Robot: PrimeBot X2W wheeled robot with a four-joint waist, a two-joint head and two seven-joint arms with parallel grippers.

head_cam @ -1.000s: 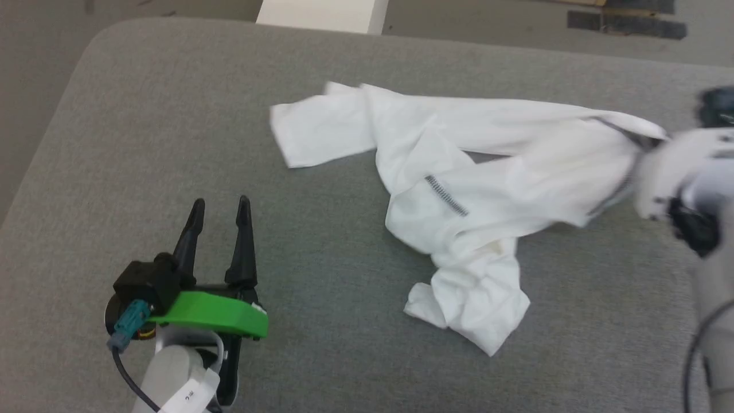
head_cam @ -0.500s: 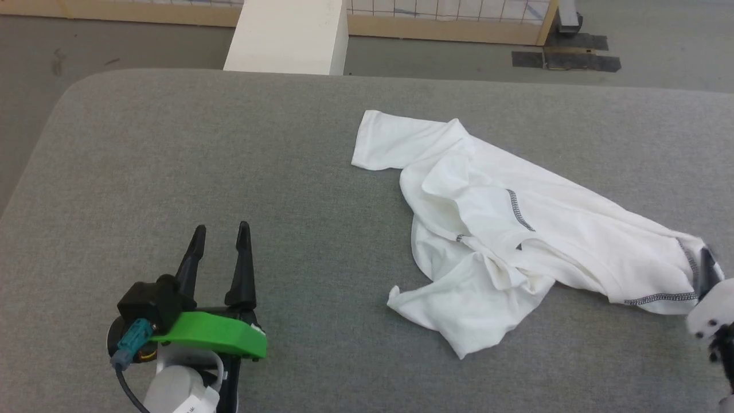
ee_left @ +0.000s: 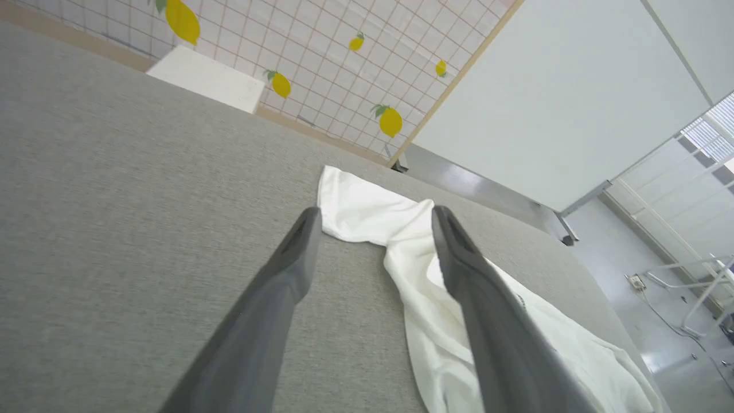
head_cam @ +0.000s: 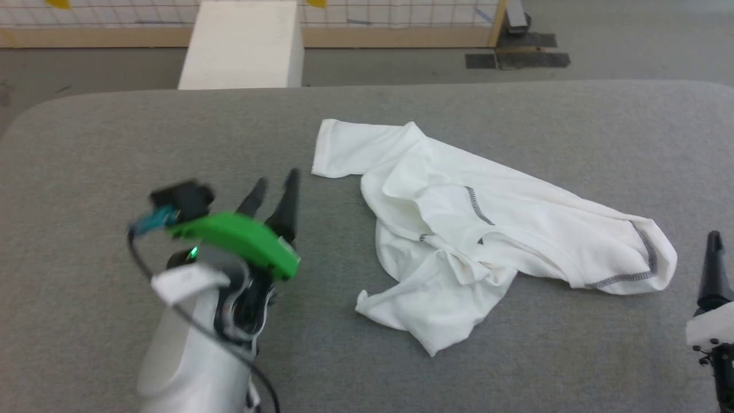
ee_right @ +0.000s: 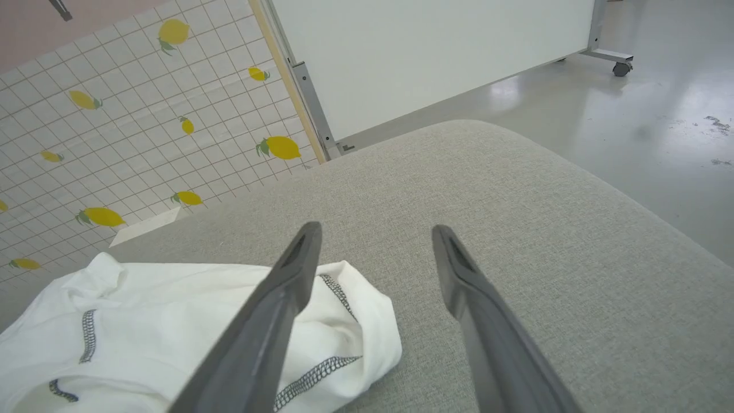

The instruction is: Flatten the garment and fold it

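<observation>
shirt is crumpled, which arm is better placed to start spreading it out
Left, probably: the left claw is open and aimed at the shirt, whose flat white end shows between its fingers in the left wrist view. The right claw is open, but beside the stitched hem, off the cloth.

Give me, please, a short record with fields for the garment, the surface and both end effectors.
garment: white with dark grey stitching, crumpled, neither flattened nor folded
surface: grey padded table, garment lying on it
left end effector: open, empty, short of the garment and pointing toward it
right end effector: open, empty, beside the garment's stitched end
task status: flattening not yet done
</observation>
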